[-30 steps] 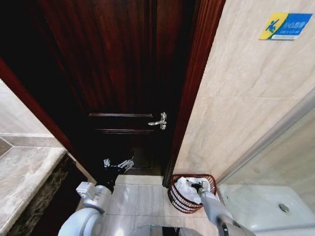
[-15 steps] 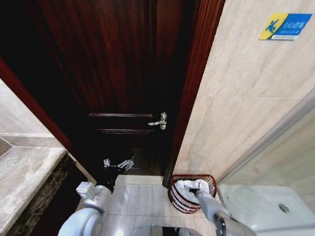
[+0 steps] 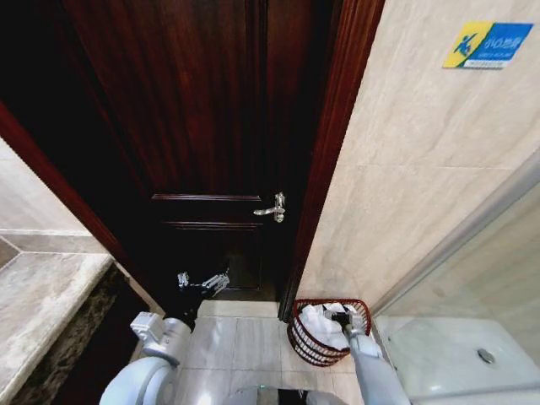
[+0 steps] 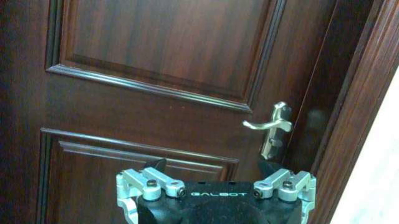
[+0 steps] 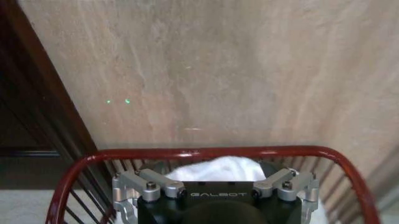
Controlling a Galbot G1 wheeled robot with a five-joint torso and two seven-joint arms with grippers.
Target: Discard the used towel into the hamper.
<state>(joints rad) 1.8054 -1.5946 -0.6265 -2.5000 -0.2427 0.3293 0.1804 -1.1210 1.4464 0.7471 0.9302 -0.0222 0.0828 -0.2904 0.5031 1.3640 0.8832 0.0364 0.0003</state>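
Note:
The hamper [image 3: 303,341], a round dark red wire basket, stands on the floor tiles between the door frame and the beige wall. The white towel [image 3: 316,325] lies bunched inside it. My right gripper [image 3: 342,319] hangs just inside the hamper's rim [image 5: 212,152], open, with the towel [image 5: 218,169] showing between and beyond its spread fingers. My left gripper [image 3: 202,282] is held open and idle in front of the dark wooden door, empty [image 4: 212,164].
The closed dark door [image 3: 211,126] with a silver lever handle [image 3: 274,207] fills the middle. A stone counter [image 3: 42,304] is at the left. A shower tray with a drain [image 3: 487,357] lies at the right, behind a metal rail. Floor tiles [image 3: 245,342] lie between my arms.
My right gripper rose a little at the hamper, staying at the rim. The towel stays in the hamper. The left arm has not moved.

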